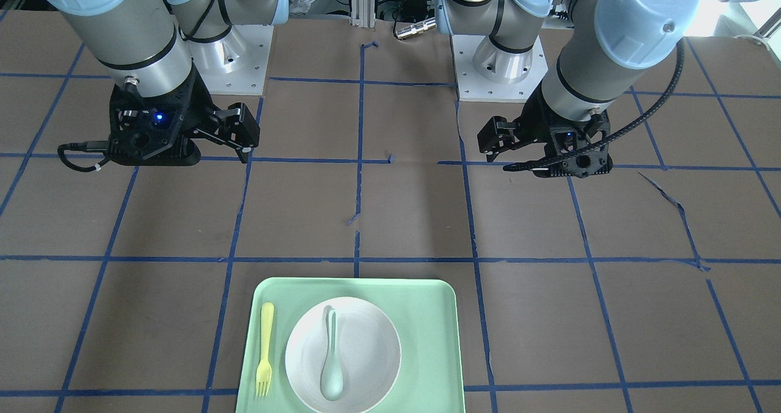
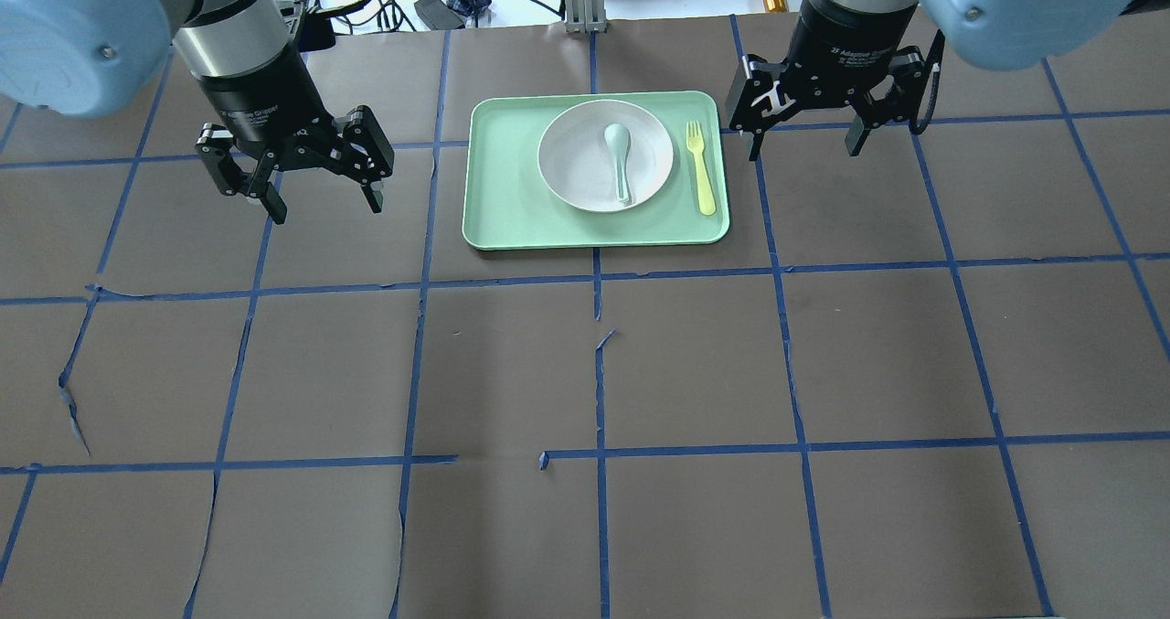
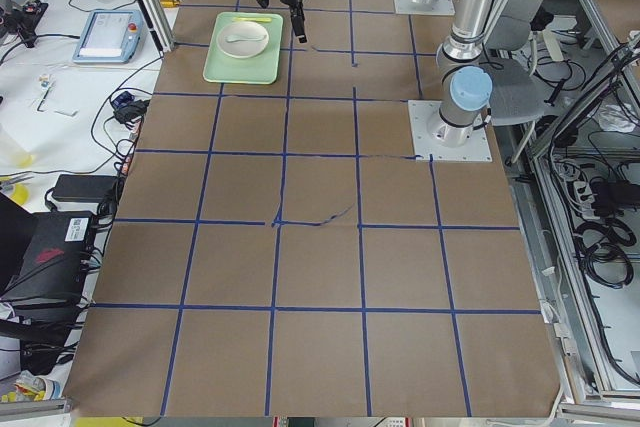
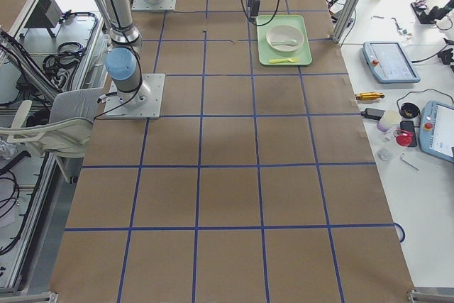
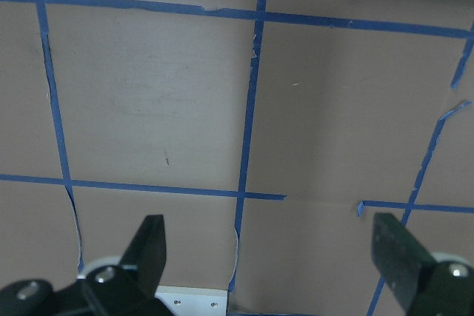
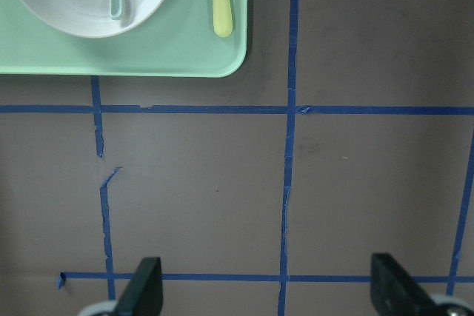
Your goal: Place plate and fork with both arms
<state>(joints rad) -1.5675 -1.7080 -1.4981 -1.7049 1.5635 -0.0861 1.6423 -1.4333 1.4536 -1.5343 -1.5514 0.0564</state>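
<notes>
Mint-green tray [image 1: 427, 340] is sitting closest to the front-facing camera, at the edge of the table [image 2: 695, 354] farthest from the robot. Brown paper crossed by a grid of blue tape lines is covering the table.

The plate [image 1: 372, 352] is resting flat on the tray floor, roughly at the tray's middle. The spoon [image 1: 331, 364], pale grey-green, is lying inside the plate with its bowl pointing away from the robot.

The fork [image 1: 265, 349] is lying flat on the tray floor, just beside the plate on the robot's right. It is sitting between the plate's rim and the tray's raised edge, with a narrow strip of green showing between fork and plate. Its tines are pointing away from the robot.

The left gripper [image 2: 324, 206] is hovering above bare table, well apart from the tray on the robot's left side. Its two black fingers are spread wide and are holding nothing. The left wrist camera is showing only paper and tape between them, with a corner of the tray at the top edge.

The right gripper [image 2: 803, 151] is hovering above the table near the tray's right edge, on the fork's side. Its fingers are also spread wide and are grasping nothing. The right wrist camera is looking past them at tape lines, with the tray corner, part of the plate and the fork's handle at the top.
</notes>
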